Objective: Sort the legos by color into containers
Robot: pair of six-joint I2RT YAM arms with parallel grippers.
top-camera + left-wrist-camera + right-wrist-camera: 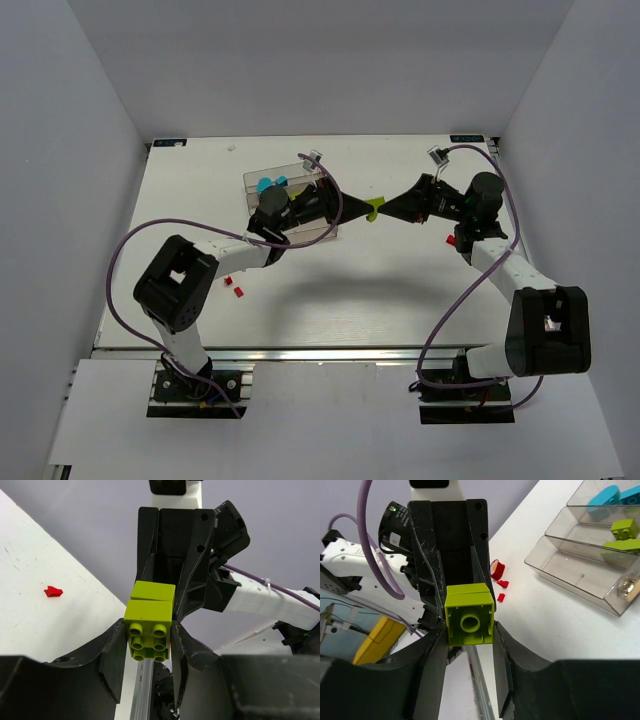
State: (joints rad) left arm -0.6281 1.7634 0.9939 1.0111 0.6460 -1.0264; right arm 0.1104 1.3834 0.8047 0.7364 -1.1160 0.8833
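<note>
Two lime-green legos [374, 209] joined as one stack hang above the table's middle, between both grippers. My left gripper [148, 636] is shut on the brick whose studs [148, 635] face its camera. My right gripper [469, 626] is shut on the brick with the hollow underside [470, 620]. From above, the left gripper [364, 210] and right gripper [385, 209] meet tip to tip. The clear containers [295, 170] lie under the left arm. The far trough [585, 492] holds cyan legos [602, 500], the middle one green legos [625, 529]. The near trough [570, 570] holds none.
Red legos lie loose on the table: a few by the left arm [234, 286], also seen from the right wrist [497, 570], and one near the right arm. One red piece [53, 591] shows in the left wrist view. White walls enclose the table.
</note>
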